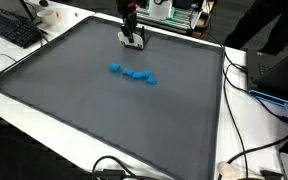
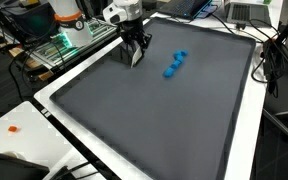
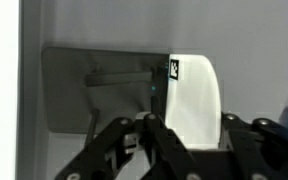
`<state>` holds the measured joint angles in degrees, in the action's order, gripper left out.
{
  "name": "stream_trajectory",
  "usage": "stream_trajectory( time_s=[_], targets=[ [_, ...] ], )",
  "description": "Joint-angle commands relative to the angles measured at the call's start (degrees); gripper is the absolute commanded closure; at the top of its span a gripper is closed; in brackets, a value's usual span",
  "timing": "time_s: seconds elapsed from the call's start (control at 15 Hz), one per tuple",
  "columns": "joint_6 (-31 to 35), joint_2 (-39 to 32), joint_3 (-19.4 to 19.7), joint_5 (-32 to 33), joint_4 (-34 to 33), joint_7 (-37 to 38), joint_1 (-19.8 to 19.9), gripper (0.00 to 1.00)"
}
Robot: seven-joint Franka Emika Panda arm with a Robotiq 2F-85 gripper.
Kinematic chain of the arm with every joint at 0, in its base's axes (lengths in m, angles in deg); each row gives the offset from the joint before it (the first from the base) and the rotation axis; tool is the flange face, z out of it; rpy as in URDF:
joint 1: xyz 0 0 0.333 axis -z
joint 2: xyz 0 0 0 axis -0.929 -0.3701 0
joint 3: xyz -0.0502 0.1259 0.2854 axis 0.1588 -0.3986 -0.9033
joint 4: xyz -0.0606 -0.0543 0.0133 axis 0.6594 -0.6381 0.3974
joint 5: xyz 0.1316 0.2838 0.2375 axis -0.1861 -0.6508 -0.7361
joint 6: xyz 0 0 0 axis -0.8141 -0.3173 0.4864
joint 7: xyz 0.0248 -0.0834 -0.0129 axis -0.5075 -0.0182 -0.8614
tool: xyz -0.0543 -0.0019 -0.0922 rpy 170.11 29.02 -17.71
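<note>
My gripper (image 1: 132, 40) hangs low over the far edge of a dark grey mat (image 1: 94, 115), which shows in both exterior views (image 2: 154, 125). Its fingers (image 2: 136, 56) are part open around a white, flat, rounded object (image 3: 196, 90) with a small black mark at its top corner. In the wrist view the fingers (image 3: 194, 128) sit on either side of the object's lower part. A short row of several small blue blocks (image 1: 133, 73) lies on the mat a little in front of the gripper, apart from it; it also shows in an exterior view (image 2: 174, 65).
A white table rim (image 1: 246, 120) surrounds the mat. A keyboard (image 1: 14, 28) lies at one corner, and black cables (image 1: 259, 150) run along one side. A small orange item (image 2: 14, 128) lies on the white rim. Electronics (image 2: 59, 40) stand behind the arm.
</note>
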<state>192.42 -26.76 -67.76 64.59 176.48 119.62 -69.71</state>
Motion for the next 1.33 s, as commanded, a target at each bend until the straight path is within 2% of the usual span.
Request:
stream_trajectory(
  time_s=[0.0,0.13,0.33,0.4,0.47,0.6,0.87,1.0,1.13,1.27],
  targets=[
    [-3.2,2.1,0.5,4.0,1.0,2.5,0.8,0.78],
    [-4.8,2.6,0.7,5.5,0.9,3.0,1.0,0.8],
    [-7.5,3.2,0.7,7.6,0.8,3.7,1.4,0.7],
    [-8.2,3.4,0.7,8.3,0.8,3.9,1.5,0.57],
    [-9.1,3.6,0.6,8.8,0.7,4.1,1.6,0.55],
    [-10.8,4.1,0.5,9.3,0.6,4.2,1.7,0.36],
    [-14.5,5.8,0.2,9.8,0.3,3.9,1.7,0.05],
    [-17.3,7.3,0.2,9.9,-0.1,3.0,1.8,0.0],
    [-20.2,9.3,0.2,9.7,-0.8,1.7,1.9,0.0],
    [-23.9,11.1,0.3,9.0,-2.2,-3.0,1.8,0.0]
  ],
)
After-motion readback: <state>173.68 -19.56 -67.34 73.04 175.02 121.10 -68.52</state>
